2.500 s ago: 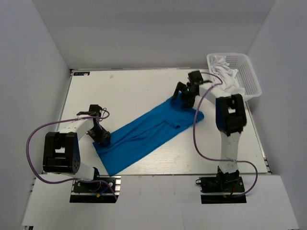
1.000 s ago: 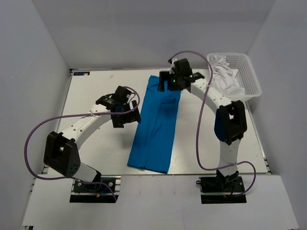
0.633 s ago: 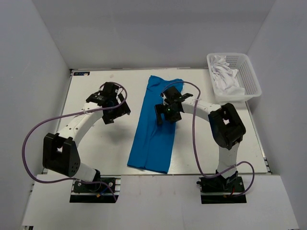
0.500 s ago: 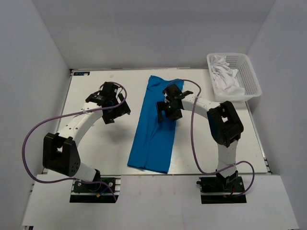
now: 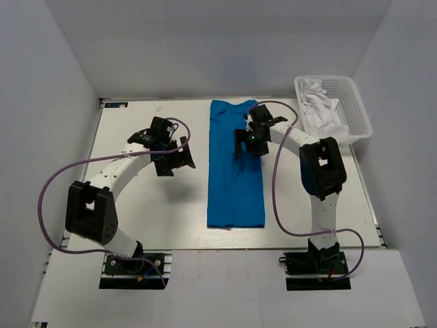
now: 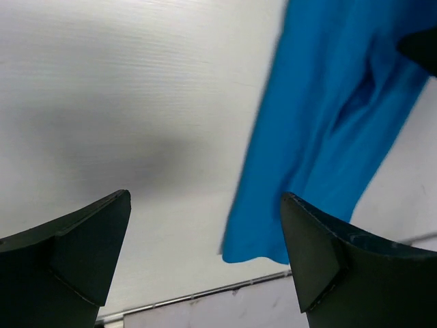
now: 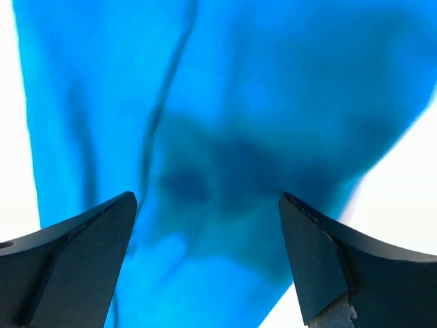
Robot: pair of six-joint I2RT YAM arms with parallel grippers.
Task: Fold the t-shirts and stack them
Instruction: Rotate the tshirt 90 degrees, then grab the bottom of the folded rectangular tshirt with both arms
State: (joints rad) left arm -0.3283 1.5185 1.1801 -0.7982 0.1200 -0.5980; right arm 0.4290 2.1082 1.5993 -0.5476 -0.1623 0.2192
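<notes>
A bright blue t-shirt [image 5: 235,184] lies on the white table as a long narrow strip, running from the far edge toward the near edge. My right gripper [image 5: 247,147] hovers open over its far half. In the right wrist view blue cloth [image 7: 225,102] fills the space under the spread right gripper [image 7: 208,198], and nothing is pinched. My left gripper [image 5: 179,161] stands open over bare table just left of the strip. In the left wrist view the left gripper [image 6: 205,198] holds nothing, and the t-shirt [image 6: 328,102] lies to the upper right.
A white lattice basket [image 5: 356,102] with crumpled white cloth [image 5: 317,102] in it sits at the far right corner. White walls close in the table on the left, back and right. The table's near edge [image 6: 205,295] shows in the left wrist view.
The blue strip now lies straight, its near end swung right. My right gripper has stayed over the far half of the strip. My left gripper has opened, let go of the cloth and moved up and away.
</notes>
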